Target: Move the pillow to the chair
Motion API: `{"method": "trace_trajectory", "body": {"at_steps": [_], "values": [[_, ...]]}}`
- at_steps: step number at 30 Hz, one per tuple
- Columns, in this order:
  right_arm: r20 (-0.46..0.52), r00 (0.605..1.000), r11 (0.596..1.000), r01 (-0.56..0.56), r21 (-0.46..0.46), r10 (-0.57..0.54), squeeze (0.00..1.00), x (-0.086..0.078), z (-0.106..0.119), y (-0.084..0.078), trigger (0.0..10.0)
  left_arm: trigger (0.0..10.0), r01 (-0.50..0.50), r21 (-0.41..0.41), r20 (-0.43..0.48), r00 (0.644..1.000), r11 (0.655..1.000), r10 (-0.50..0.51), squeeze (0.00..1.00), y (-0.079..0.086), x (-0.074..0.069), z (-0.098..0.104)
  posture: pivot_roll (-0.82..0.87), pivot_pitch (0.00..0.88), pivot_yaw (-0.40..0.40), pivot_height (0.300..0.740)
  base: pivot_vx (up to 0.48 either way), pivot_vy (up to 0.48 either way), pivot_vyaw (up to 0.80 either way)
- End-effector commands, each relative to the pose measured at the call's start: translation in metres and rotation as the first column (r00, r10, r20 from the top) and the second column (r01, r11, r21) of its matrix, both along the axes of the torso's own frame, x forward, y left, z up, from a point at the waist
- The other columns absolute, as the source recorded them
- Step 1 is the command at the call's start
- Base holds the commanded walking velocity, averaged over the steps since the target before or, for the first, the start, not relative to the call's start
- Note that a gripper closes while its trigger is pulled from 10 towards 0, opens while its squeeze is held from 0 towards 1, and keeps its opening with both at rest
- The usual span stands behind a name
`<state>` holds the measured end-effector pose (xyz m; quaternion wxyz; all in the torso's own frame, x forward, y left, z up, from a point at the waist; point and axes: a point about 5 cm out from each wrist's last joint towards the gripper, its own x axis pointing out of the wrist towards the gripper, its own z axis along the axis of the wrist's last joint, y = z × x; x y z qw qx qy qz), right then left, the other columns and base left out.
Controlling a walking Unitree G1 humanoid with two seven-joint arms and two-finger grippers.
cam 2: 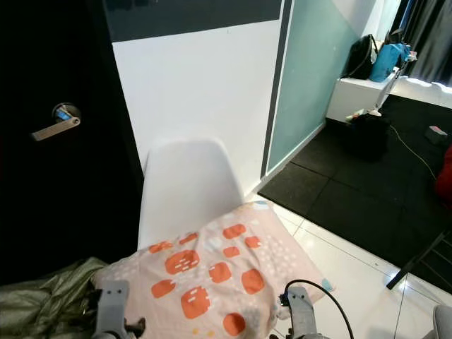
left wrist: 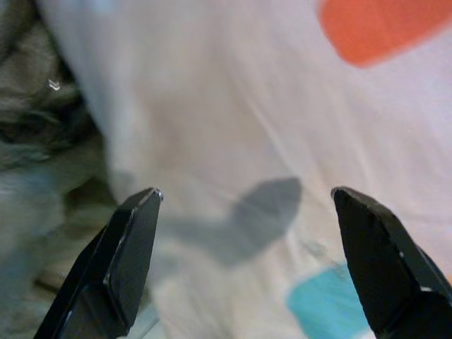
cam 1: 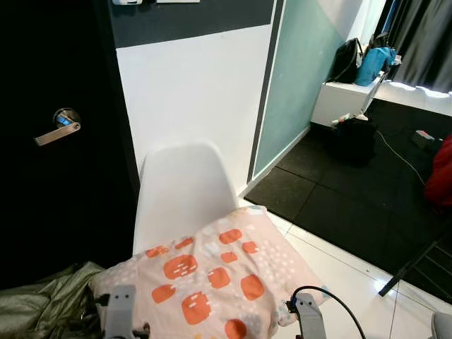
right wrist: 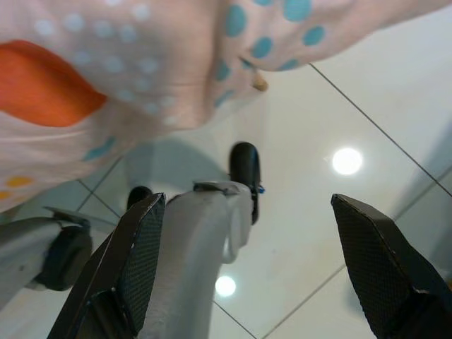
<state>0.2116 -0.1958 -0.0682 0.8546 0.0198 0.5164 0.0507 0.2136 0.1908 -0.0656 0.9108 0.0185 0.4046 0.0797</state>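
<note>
A pale pink pillow (cam 1: pixel 212 275) with orange patches and teal dots lies on the seat of a white plastic chair (cam 1: pixel 180 183), in front of its backrest. My left arm (cam 1: pixel 120 311) is at the pillow's left edge. The left gripper (left wrist: pixel 244 194) is open, its fingers spread close to the pillow fabric (left wrist: pixel 282 106) without touching it. My right arm (cam 1: pixel 307 318) is at the pillow's right corner. The right gripper (right wrist: pixel 247 201) is open beside the pillow's overhanging edge (right wrist: pixel 162 78), pointing down at a grey wheeled base and the tile floor.
A black door with a silver lever handle (cam 1: pixel 56 131) stands to the left. Olive green cloth (cam 1: pixel 42 307) lies beside the chair. A black floor mat (cam 1: pixel 339 191) spreads to the right, with bags on a white bench (cam 1: pixel 367 63) and a slanted black pole (cam 1: pixel 413 265).
</note>
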Motion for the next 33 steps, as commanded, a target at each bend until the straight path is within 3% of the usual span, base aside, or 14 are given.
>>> {"method": "trace_trajectory", "body": {"at_steps": [1,5,12,14,17,25,33], "values": [[0.040,0.999,1.000,0.020,-0.018,-0.019,0.00,0.008,0.005,-0.003,10.0,10.0,0.070,0.040,-0.041,0.997,0.997,-0.069,0.00,-0.001,-0.002,-0.002,-0.11,0.001,-0.085,0.740,0.000,0.000,0.00],[0.166,0.985,0.999,0.045,-0.022,-0.041,0.00,0.032,0.022,-0.010,10.0,10.0,0.106,0.088,-0.003,0.994,0.990,-0.106,0.00,0.015,0.008,0.007,-0.12,0.000,-0.066,0.740,0.000,0.000,0.00],[0.208,0.978,0.998,0.005,-0.071,0.010,0.00,0.043,0.030,-0.011,10.0,10.0,0.167,0.118,0.053,0.983,0.979,-0.175,0.00,0.026,0.020,0.018,-0.12,0.017,-0.058,0.740,0.000,0.000,0.00],[0.231,0.973,0.998,-0.008,-0.064,0.023,0.00,0.050,0.033,-0.001,10.0,10.0,0.172,0.180,0.075,0.979,0.969,-0.188,0.00,0.043,0.025,0.027,-0.13,0.007,-0.045,0.740,0.000,0.000,0.00],[0.244,0.969,0.998,-0.009,-0.059,0.023,0.00,0.055,0.036,0.004,10.0,10.0,0.193,0.231,0.081,0.973,0.954,-0.217,0.00,0.053,0.028,0.033,-0.13,0.000,-0.040,0.740,0.000,0.000,0.00],[0.236,0.971,0.997,0.002,-0.080,0.017,0.00,0.055,0.038,-0.003,10.0,10.0,0.137,0.265,0.112,0.979,0.954,-0.172,0.00,0.054,0.028,0.033,-0.14,0.000,-0.038,0.740,0.000,0.000,0.00],[0.253,0.967,0.997,0.036,-0.068,-0.018,0.00,0.061,0.044,-0.011,10.0,10.0,0.125,0.224,0.118,0.981,0.967,-0.154,0.00,0.055,0.024,0.031,-0.13,0.000,-0.048,0.740,0.000,0.000,0.00]]}}
